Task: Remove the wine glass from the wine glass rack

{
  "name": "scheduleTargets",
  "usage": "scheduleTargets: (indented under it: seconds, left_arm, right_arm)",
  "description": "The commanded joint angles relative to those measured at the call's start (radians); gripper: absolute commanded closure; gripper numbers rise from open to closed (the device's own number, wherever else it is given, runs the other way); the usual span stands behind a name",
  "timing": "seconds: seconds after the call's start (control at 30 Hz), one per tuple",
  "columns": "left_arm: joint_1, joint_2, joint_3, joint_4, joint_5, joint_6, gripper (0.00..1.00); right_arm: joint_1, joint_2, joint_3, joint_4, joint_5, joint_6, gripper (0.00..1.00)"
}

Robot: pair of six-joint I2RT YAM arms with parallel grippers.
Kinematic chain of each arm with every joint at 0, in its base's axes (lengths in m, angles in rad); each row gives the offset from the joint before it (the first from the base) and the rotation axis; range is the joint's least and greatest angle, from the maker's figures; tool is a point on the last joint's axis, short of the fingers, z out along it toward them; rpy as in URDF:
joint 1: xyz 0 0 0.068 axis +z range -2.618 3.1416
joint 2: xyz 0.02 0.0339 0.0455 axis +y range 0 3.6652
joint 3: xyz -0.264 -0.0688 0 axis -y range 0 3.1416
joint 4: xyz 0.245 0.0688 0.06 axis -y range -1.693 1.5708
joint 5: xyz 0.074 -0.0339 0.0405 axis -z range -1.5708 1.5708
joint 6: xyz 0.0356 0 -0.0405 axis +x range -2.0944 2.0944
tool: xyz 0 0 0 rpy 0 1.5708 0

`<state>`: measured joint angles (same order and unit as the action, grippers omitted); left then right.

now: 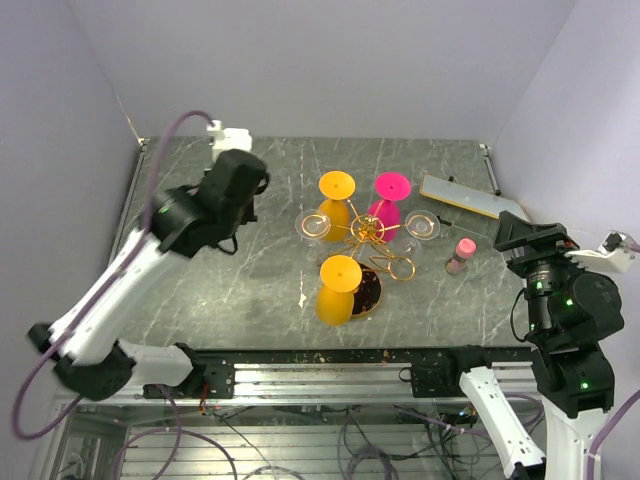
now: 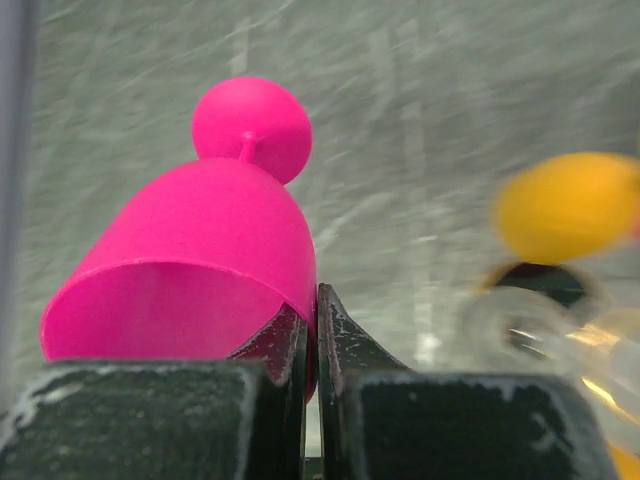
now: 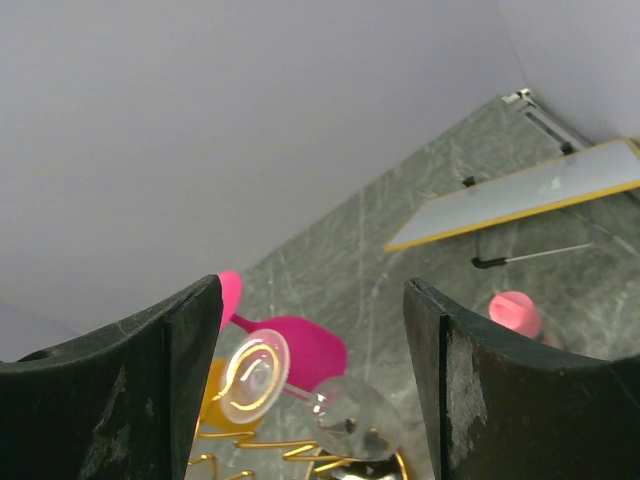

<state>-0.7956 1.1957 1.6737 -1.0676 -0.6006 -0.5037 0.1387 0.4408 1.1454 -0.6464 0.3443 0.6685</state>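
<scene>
Pinching the pink glass (image 2: 190, 260) by its rim, the left gripper (image 2: 315, 300) is clamping at lower centre. Right gripper (image 3: 312, 290) is sitting wide open, empty. Rack (image 1: 365, 232) is standing mid-frame in the top view.

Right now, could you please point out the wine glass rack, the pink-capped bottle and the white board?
wine glass rack (image 1: 366, 231), top external view, central gold hub.
pink-capped bottle (image 1: 465, 246), top external view, its cap.
white board (image 1: 469, 197), top external view, its flat face.

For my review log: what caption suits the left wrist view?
Left gripper pinches a pink wine glass by its rim; an orange glass sits blurred at right.
</scene>
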Motion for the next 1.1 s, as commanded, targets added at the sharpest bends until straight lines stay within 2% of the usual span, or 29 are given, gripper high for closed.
scheduleTargets:
  seconds: [0.0, 0.1, 0.17, 0.4, 0.57, 0.8, 0.93, 1.07]
  left_arm:
    - [0.164, 0.129, 0.001, -0.145, -0.109, 0.148, 0.93]
    - [0.326, 0.19, -0.022, -0.011, 0.189, 0.223, 0.93]
    - [0.378, 0.295, 0.02, 0.001, 0.302, 0.236, 0.93]
    - [0.514, 0.603, 0.215, -0.052, 0.517, 0.312, 0.93]
    - [0.538, 0.715, 0.306, -0.1, 0.504, 0.339, 0.93]
    - [0.539, 0.807, 0.319, -0.107, 0.527, 0.351, 0.92]
    - [0.541, 0.837, 0.309, -0.095, 0.514, 0.35, 0.87]
    - [0.541, 0.879, 0.325, -0.114, 0.476, 0.348, 0.87]
  right_arm:
    - [-0.001, 0.02, -0.008, -0.038, 0.014, -0.074, 0.28]
    - [-0.002, 0.035, -0.007, -0.049, -0.004, -0.073, 0.28]
    - [-0.001, 0.037, -0.014, -0.05, -0.012, -0.066, 0.28]
    - [-0.001, 0.048, -0.034, -0.054, -0.051, -0.065, 0.28]
    - [-0.001, 0.051, -0.055, -0.04, -0.072, -0.069, 0.28]
    - [-0.001, 0.058, -0.094, 0.002, -0.155, -0.044, 0.28]
    - [-0.002, 0.054, -0.088, 0.023, -0.183, 0.01, 0.28]
    - [-0.002, 0.03, -0.092, 0.044, -0.195, 0.095, 0.28]
